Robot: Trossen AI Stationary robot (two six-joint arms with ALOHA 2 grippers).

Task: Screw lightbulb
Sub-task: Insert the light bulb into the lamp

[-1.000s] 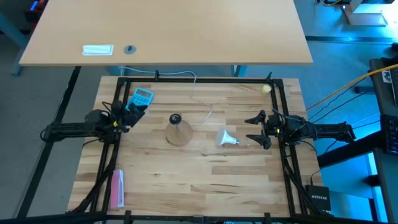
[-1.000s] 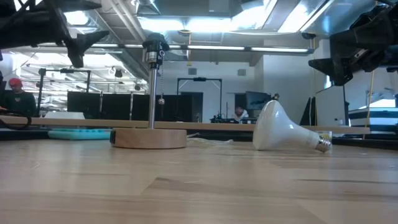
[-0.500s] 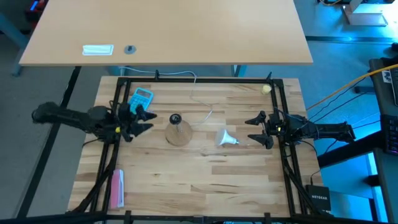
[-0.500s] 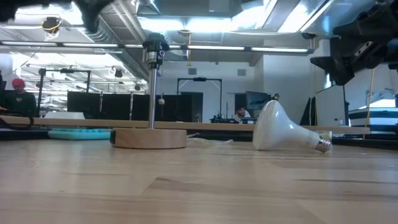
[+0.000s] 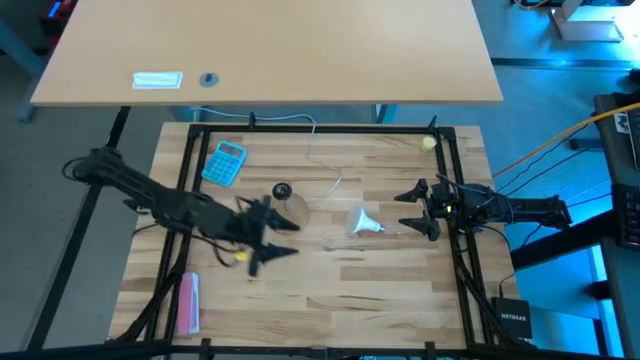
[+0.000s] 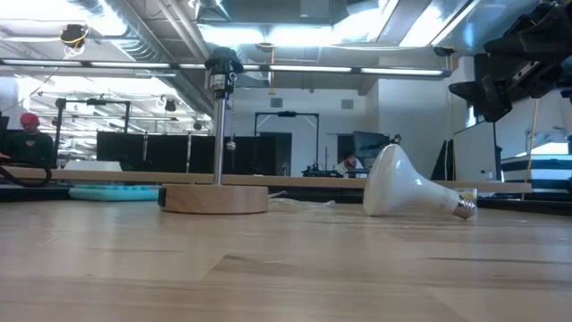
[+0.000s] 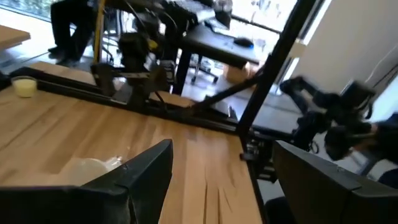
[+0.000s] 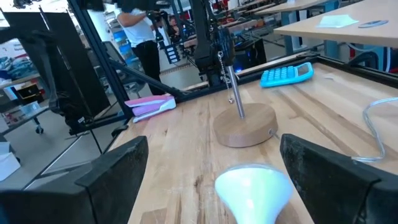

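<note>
Two grippers work over the wooden table (image 5: 330, 290), both with fingers spread and empty. Nearest the front edge, the left gripper (image 5: 275, 238) reaches in just beside the wooden disc (image 5: 290, 212) with its upright black socket (image 6: 221, 64). Between the arms the lightbulb (image 5: 364, 222) lies on its side, metal base toward the right gripper (image 5: 408, 209). Farther back sit a blue calculator (image 5: 225, 162) and a small yellowish cylinder (image 5: 428, 143)
</note>
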